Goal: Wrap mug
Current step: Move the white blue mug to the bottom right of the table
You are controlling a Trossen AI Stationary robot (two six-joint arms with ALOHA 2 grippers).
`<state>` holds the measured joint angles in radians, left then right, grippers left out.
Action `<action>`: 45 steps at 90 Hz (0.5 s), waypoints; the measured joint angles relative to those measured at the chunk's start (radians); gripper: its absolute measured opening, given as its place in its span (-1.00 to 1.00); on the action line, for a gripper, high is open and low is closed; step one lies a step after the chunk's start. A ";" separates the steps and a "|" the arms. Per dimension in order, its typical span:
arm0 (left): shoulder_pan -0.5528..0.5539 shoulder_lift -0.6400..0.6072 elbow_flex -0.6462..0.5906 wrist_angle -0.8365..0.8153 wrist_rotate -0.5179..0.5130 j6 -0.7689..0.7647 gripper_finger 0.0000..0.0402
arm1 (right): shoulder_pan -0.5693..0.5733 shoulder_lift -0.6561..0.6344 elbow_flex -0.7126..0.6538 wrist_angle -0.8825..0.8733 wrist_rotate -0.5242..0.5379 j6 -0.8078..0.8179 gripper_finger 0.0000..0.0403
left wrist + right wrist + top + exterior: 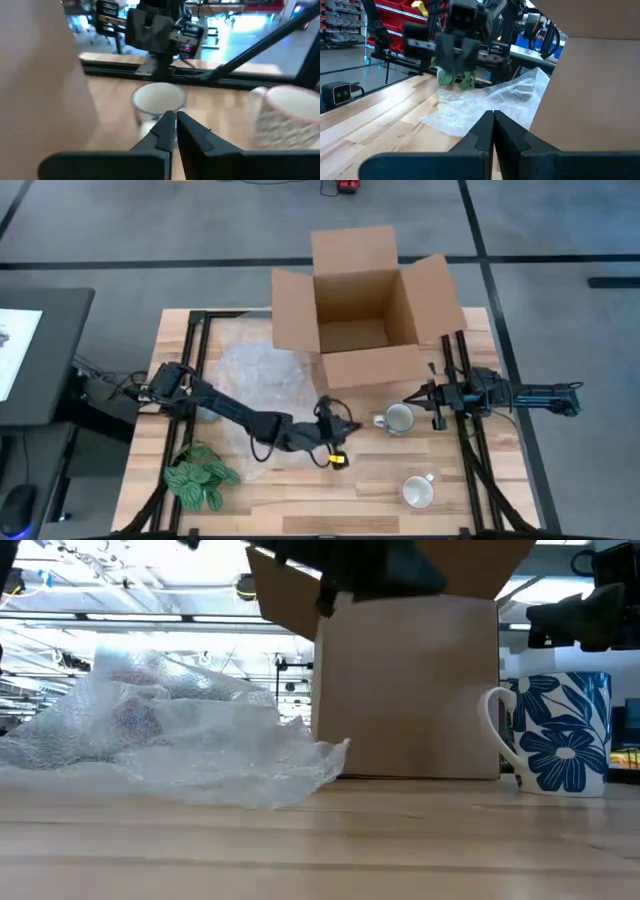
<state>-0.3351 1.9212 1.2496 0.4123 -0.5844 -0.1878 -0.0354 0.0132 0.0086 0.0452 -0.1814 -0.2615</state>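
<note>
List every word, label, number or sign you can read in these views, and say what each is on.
None can be read.
Cardboard box: its visible faces are plain, with no print.
Blue floral mug: flower pattern only, no words.
Sheet on the dark side table: faint marks, too small to read.
Red bins in the room behind: any labels too blurred to read.
</note>
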 joint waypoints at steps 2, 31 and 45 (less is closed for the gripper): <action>-0.003 0.006 0.004 -0.003 0.001 -0.013 -1.00 | 0.000 0.000 0.000 0.000 0.000 0.000 -1.00; 0.030 0.097 0.024 -0.016 0.046 -0.087 -0.58 | 0.000 0.000 0.000 0.000 0.000 0.000 -1.00; 0.083 0.142 0.024 -0.013 0.118 -0.089 -0.27 | 0.000 0.000 0.000 0.000 0.000 0.000 -1.00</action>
<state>-0.2524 2.0636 1.2732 0.3997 -0.4660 -0.2768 -0.0356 0.0128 0.0086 0.0456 -0.1818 -0.2615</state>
